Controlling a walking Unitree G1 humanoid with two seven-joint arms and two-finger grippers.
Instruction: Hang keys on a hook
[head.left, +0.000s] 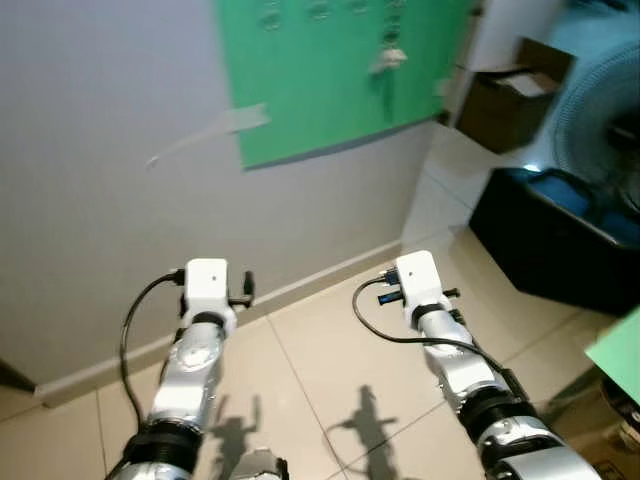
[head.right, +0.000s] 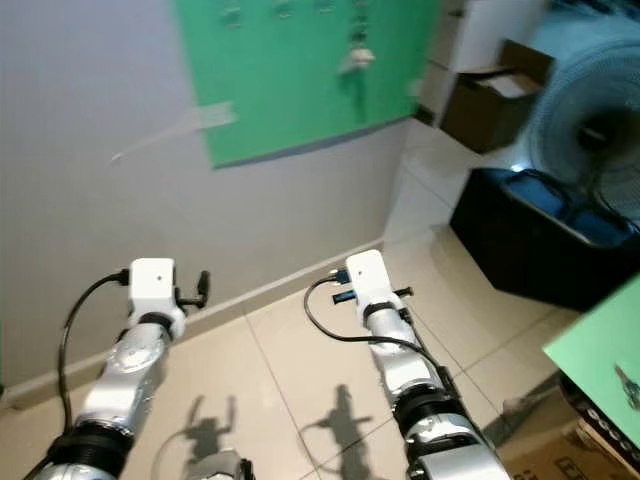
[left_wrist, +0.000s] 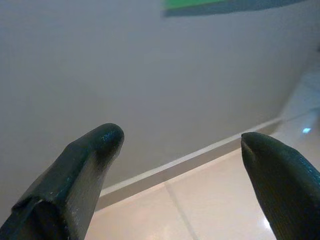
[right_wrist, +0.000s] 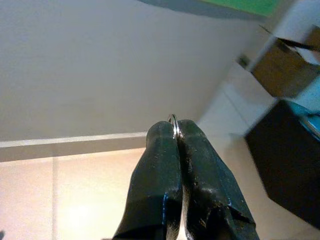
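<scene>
The right gripper (right_wrist: 174, 131) is seen pressed fully together in the right wrist view, and a thin metal key ring (right_wrist: 173, 121) is pinched between its two black fingertips, only a small arc of the ring being shown above them. Whether keys hang below the ring cannot be told. In the left wrist view the left gripper (left_wrist: 180, 142) is held wide apart, and nothing is gripped or touched by its fingers (left_wrist: 92, 155); pale wall and a strip of skirting are framed between them.

From the head views, both silver arms are extended forward over the tiled floor (head.left: 330, 350), the left arm (head.left: 195, 350) on the left, the right arm (head.left: 440, 340) on the right, their shadows cast on the tiles near the robot. Far ahead, a green board (head.left: 330, 80) is fixed to the grey wall (head.left: 110, 190), and a small pale object (head.left: 388, 60), too blurred to identify, is seen hanging on it. On the far right, a cardboard box (head.left: 515, 95), a black bin (head.left: 560, 240) and a fan (head.left: 600, 110) are placed on the floor.
</scene>
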